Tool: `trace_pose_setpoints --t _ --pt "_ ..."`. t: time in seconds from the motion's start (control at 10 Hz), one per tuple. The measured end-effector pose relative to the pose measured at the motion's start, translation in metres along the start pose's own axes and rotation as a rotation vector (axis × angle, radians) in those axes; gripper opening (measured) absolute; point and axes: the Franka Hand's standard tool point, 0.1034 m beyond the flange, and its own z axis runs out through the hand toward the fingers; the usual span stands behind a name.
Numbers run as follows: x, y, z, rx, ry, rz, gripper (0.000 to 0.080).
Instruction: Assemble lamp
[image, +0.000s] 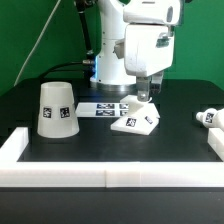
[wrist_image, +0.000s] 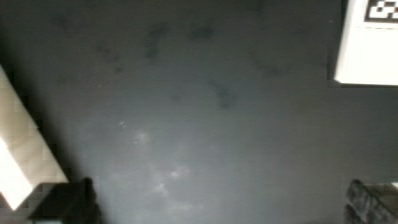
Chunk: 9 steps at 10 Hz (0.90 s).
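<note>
Exterior view shows you the gripper (image: 146, 96) hanging low, just over the lamp base (image: 135, 121), which lies near the middle of the worktop (image: 100, 145), just beside the marker board (image: 98, 108). The shade (image: 57, 108) stands well off toward the exterior view's left, and the bulb (image: 208, 118) lies far toward its right. In the wrist view the fingers (wrist_image: 63, 187) are spread wide and released, with only bare dark worktop between them. A white tagged edge (wrist_image: 370, 40) sits off to one side, outside the gap, and you cannot tell which part it belongs to. That looks like your main risk: if you descend from here you may clench on nothing, or bring one finger down onto the base's slanted face. The block is angular and sits loose on a smooth surface, so an off-centre touch would likely skid or tip it toward the marker board. Line the gap up over the base before you lower
</note>
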Motion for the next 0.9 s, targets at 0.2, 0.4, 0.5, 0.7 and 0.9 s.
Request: trace_pose_setpoints --t 0.2,0.4,0.5,0.7,0.9 --pt "-0.018 -0.032 -0.005 0.01 -0.006 -0.013 0.0699" --pt "-0.031 -0.049 -0.003 0.024 -0.013 -0.014 0.0699" --pt "-0.029 -0.047 -0.003 0.022 -0.012 -0.015 0.0699" --pt "-0.029 -0.047 -0.003 0.023 -0.012 -0.015 0.0699" --pt "-0.03 -0.048 -0.002 0.023 -0.011 -0.014 0.0699"
